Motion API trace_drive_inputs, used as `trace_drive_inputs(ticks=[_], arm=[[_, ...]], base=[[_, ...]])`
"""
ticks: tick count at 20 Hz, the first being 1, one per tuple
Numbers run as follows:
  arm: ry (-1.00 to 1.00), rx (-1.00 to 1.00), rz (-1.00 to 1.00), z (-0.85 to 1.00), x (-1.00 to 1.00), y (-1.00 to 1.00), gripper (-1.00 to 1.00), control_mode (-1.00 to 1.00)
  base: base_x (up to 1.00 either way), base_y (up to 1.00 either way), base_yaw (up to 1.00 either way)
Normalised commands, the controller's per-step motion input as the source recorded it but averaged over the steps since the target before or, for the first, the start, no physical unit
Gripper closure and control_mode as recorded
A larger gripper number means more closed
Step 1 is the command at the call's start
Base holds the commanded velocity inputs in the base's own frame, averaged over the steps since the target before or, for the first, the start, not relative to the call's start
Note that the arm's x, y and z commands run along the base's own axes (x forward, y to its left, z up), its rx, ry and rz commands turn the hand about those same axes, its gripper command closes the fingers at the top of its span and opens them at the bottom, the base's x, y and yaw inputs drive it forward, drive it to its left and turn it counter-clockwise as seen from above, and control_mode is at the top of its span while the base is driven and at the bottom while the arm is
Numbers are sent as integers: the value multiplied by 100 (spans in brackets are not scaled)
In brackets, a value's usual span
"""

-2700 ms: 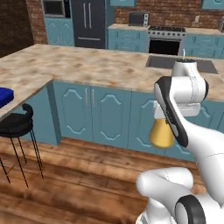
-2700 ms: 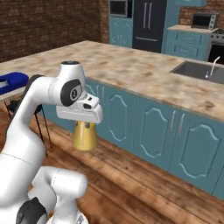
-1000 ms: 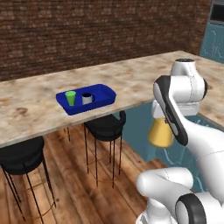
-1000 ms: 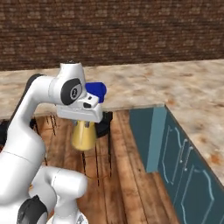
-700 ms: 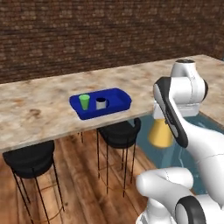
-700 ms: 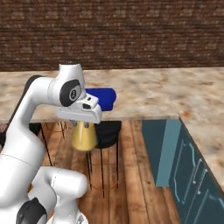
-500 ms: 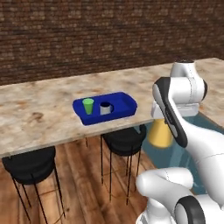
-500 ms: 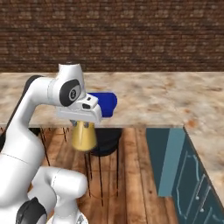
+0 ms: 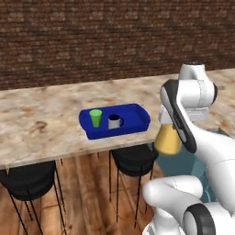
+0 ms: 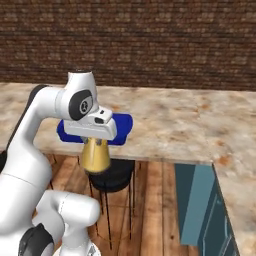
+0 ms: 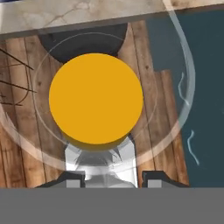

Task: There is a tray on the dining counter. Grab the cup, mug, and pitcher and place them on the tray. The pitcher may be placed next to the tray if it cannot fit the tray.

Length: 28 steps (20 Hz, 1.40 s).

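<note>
The blue tray (image 9: 138, 121) lies on the dining counter (image 9: 46, 125) near its front edge. On it stand the green cup (image 9: 95, 117) and, just right of it, the grey mug (image 9: 114, 121). My gripper (image 10: 95, 140) is shut on the neck of the pitcher (image 10: 96, 155), which hangs upright below the hand, off the counter's front edge and higher than its top. In the left base view the pitcher (image 9: 167, 140) is right of the tray. From above, the pitcher (image 11: 96, 98) shows its orange body over the wooden floor. The tray (image 10: 122, 125) is partly hidden behind my hand.
Black bar stools (image 9: 134, 158) (image 9: 27, 180) stand under the counter, one (image 10: 113, 180) right below the pitcher. A teal cabinet (image 10: 199, 205) sits at the right. A brick wall (image 9: 92, 41) runs behind the counter. The marble top (image 10: 175, 120) stretches right of the tray.
The whole picture has shifted, so the base has driven; the counter and tray now sit nearer and more to the right. The pitcher stays in my grip, unchanged relative to the arm.
</note>
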Motion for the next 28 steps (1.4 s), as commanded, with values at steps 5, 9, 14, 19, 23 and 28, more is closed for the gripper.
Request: trace_drive_inputs(ticks=[5, 9, 14, 19, 23, 28], arm=[[0, 0, 0, 0, 0, 0, 100, 100], [0, 0, 0, 0, 0, 0, 100, 100], [0, 0, 0, 0, 0, 0, 100, 100], [0, 6, 9, 0, 57, -26, 100, -100], [0, 5, 9, 0, 82, -16, 100, -100], [0, 1, 6, 0, 65, -2, 100, -100]], base=[[66, -19, 18], [56, -25, 17], [57, -32, 15], [12, -7, 3], [0, 0, 0], [0, 0, 0]])
